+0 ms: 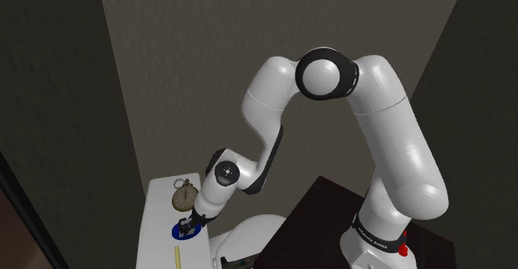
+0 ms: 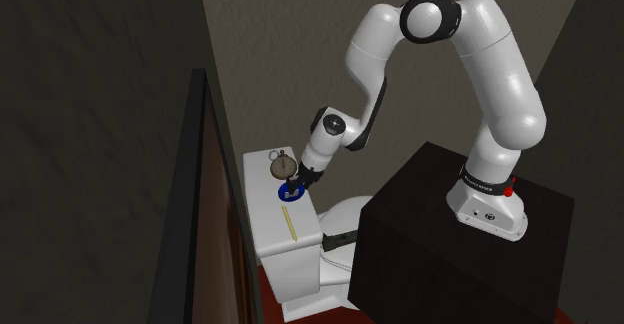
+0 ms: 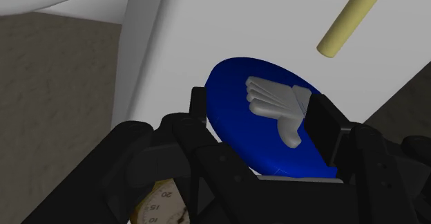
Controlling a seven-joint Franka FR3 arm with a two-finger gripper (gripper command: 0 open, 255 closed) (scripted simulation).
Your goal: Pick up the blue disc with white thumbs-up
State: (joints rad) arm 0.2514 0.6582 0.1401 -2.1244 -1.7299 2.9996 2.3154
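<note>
Blue disc with a white thumbs-up, at mid-length of the white toilet cistern lid. The black pincer is open over the disc, not gripping it. In the shoulder view, a stopwatch sits at the disc's 12 o'clock and a yellow stick at its 6 o'clock.
</note>
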